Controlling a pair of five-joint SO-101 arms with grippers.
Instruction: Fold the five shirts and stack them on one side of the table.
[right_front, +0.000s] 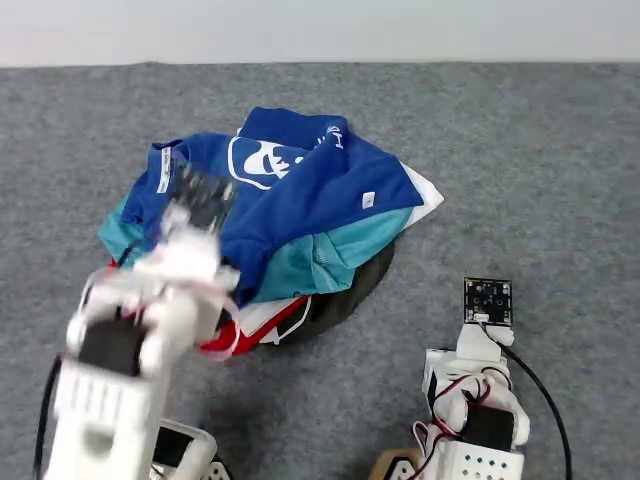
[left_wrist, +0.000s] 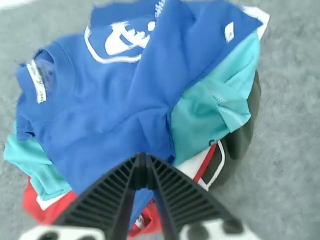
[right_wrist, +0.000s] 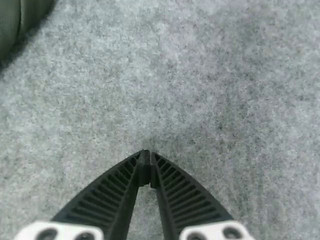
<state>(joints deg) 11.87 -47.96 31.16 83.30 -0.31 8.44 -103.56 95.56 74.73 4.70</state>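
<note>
Just beneath left gripper (left_wrist: 145, 161) (jaws together), blue shirt (left_wrist: 110, 110), topmost, crumpled

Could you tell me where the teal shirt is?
In the high view, the teal shirt lies left of centre, directly under the blue shirt.

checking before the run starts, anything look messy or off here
Yes: nothing is folded. The blue shirt lies crumpled on top, with the teal shirt, red shirt and black shirt poking out askew beneath it.
</note>
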